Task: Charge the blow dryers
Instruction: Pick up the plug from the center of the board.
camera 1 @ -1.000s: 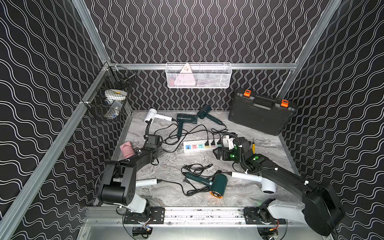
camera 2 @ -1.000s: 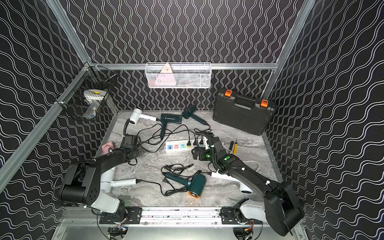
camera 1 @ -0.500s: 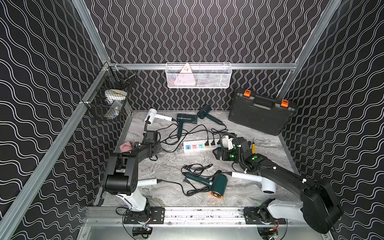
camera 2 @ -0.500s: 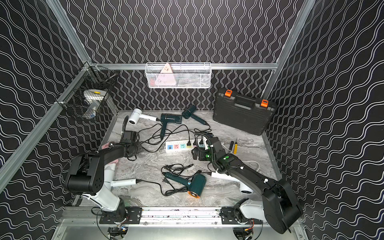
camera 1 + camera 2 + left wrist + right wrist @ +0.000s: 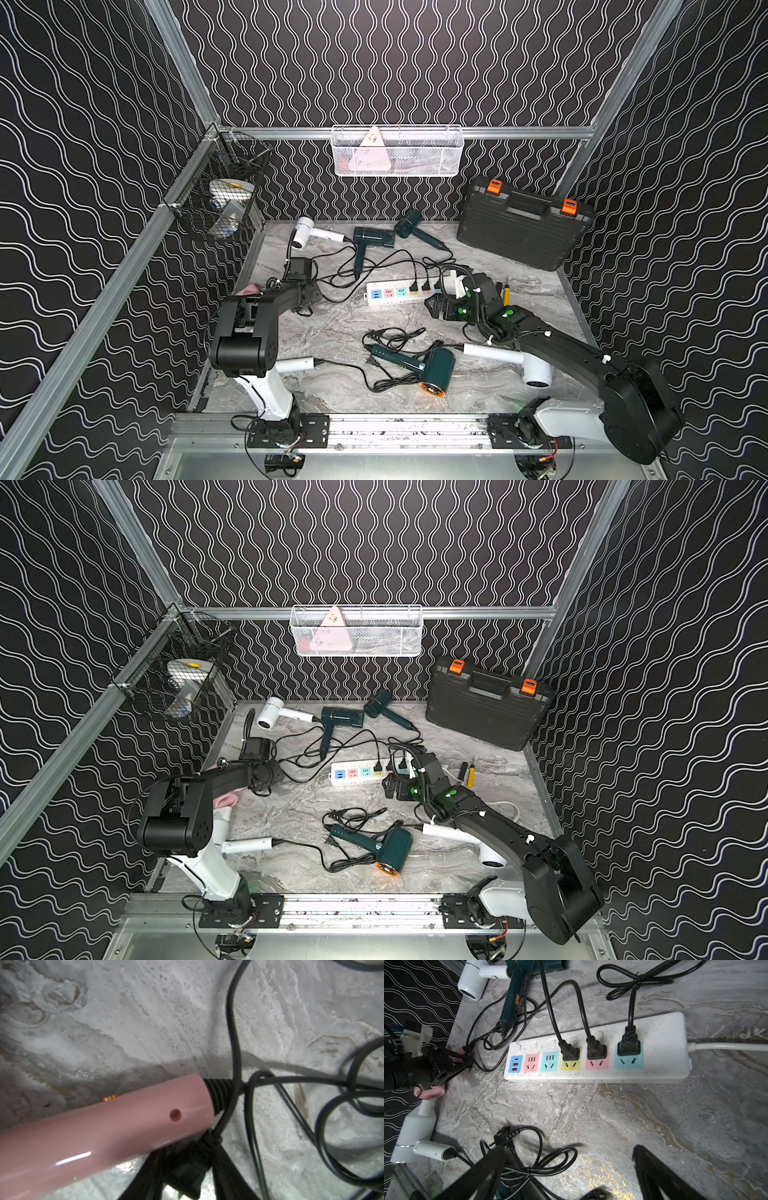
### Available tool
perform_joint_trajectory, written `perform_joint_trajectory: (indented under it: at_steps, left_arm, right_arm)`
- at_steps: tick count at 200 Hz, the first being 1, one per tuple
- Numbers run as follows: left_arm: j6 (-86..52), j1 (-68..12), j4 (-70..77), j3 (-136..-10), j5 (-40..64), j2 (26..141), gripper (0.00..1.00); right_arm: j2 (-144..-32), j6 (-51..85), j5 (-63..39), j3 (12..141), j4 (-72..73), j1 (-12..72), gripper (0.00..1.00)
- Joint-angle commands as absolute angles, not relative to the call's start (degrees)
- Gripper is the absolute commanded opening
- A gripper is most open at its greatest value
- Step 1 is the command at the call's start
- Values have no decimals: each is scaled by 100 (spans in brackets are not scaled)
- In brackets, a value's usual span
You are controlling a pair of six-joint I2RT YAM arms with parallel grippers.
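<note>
My left gripper [image 5: 464, 1064] sits just off the blue-socket end of the power strip [image 5: 591, 1076], and its jaws are drawn in around the pink dryer's plug [image 5: 185, 1176]. The wrist view shows a dark finger on each side of the plug and apparently touching it, though I cannot tell how firm that grip is. The pink dryer [image 5: 432, 1092] itself lies on the table beyond that same end of the strip. Its handle runs from the fan head up to the cord end, which is just beside my jaws with loose cord looped around it. The prongs [image 5: 468, 1071] point back between my fingers, not towards the strip's short end and not down. That is what the next move turns on, I judge: the free pink socket [image 5: 531, 1062] and teal socket [image 5: 549, 1061] face upward near this end, so the plug must be tipped prongs-down once it is above one. My left arm is clearly the nearer one for that. My right gripper [image 5: 569, 1150] hangs beside the strip's long front edge with its jaws spread wide and nothing between them, above another dryer's bundled cord [image 5: 529, 1163]. Three black plugs already fill the yellow, pink and teal sockets further along
</note>
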State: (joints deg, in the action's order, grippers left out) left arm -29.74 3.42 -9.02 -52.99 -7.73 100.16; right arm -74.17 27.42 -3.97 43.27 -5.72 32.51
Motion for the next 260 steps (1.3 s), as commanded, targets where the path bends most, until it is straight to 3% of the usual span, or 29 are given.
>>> perform_joint_trajectory:
  at_steps: [1, 75, 176, 260]
  left_arm:
    - [-2857, 351, -900, -5267, -584, 10011, 35]
    - [-2834, 124, -879, -5128, -475, 9843, 29]
    - [-3076, -1206, -1521, -5340, -1215, 8553, 29]
    - [-2523, -2396, 223, -4440, -837, 7502, 29]
  right_arm:
    - [-7409, 2821, -389, 4386, -615, 3252, 100]
    - [-7499, 2811, -385, 4455, -703, 3252, 100]
    - [-7591, 2841, -587, 4822, -914, 3243, 100]
    - [-7875, 3010, -1594, 6002, -1960, 3128, 97]
